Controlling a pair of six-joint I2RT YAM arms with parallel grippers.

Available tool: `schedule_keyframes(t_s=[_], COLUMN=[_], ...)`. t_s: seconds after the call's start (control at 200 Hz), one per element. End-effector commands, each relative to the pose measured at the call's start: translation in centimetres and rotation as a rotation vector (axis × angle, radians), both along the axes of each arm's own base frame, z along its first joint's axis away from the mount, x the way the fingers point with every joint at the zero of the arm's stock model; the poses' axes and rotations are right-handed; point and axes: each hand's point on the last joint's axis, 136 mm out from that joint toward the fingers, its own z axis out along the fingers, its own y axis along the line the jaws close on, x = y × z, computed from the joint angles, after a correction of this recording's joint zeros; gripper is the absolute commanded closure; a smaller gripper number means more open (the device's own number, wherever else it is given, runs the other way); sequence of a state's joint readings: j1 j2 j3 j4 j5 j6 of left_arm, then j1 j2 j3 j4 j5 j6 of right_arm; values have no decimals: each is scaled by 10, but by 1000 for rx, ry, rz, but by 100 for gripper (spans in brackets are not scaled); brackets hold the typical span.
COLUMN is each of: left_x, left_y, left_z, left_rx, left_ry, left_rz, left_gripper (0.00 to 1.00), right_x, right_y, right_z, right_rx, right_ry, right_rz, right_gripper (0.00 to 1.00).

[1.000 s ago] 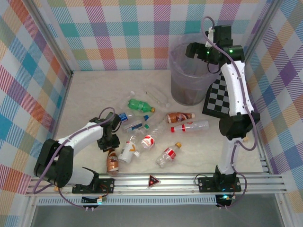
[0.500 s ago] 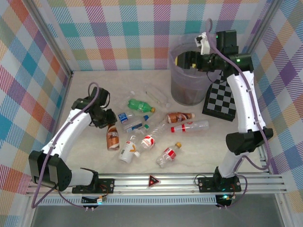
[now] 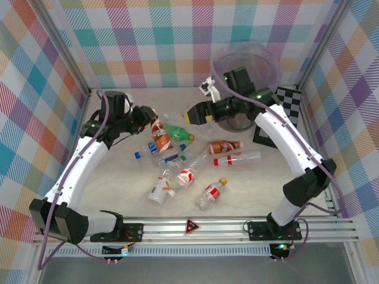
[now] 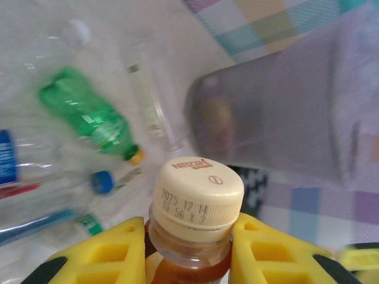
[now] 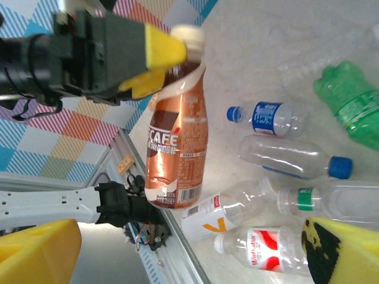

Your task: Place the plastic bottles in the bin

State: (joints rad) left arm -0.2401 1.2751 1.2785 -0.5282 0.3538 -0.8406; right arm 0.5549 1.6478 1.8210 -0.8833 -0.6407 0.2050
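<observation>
The brown-labelled bottle (image 3: 159, 134) hangs clear of the table (image 3: 249, 189), left of centre and over the far edge of the scatter; the left gripper (image 3: 146, 118) is clamped on its neck just under the cream cap (image 4: 198, 188), a yellow finger (image 4: 269, 251) pressed to each side. From the left wrist the neck shows amber, so I judge it holds drink and is heavier than the clear empties; the glossy wrap looks slick, and the body is stiff enough not to crush. The neck collar is the sound place to hold, since the cap's shoulder stops it sliding through; a grip on the smooth label would be more likely to slip. Held at the top, it may swing on a quick move.

Just right of it lies the green bottle (image 3: 176, 131); nearer and to the right the other plastic bottles (image 3: 237, 158) lie on their sides, light and prone to roll. The right gripper (image 3: 195, 115) hovers beside the held bottle with its jaws wide apart and nothing between them. The bin (image 3: 269, 62) stands at the far right, well apart from the bottle; the chequered board (image 3: 287, 100) lies flat just beside it.
</observation>
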Motion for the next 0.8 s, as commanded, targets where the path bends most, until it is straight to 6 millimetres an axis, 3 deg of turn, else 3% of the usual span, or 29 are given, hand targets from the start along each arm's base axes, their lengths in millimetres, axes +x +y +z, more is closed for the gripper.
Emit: schedule_keyframes(t_s=[0.0,0.335,0.46,0.795], left_x=[17,27,29,32], left_y=[-22,-62,-64,-67], left_z=[20,21,24,16], left_rx=[-179,-250,-252,-245], left_ry=[-53,-67,-73,-57], left_rz=[-6,-74,-77,-91], left_gripper=[75,76,76,76], right_x=[-8,-5,-1,14], right_y=[29,61,60,50], right_z=[-1,-50,-62,-82], right_rx=[57,-6,-37,-161], right_ry=[-5,80,90,56], right_rz=[47,88,63,9], right_gripper=[4,7,15,18])
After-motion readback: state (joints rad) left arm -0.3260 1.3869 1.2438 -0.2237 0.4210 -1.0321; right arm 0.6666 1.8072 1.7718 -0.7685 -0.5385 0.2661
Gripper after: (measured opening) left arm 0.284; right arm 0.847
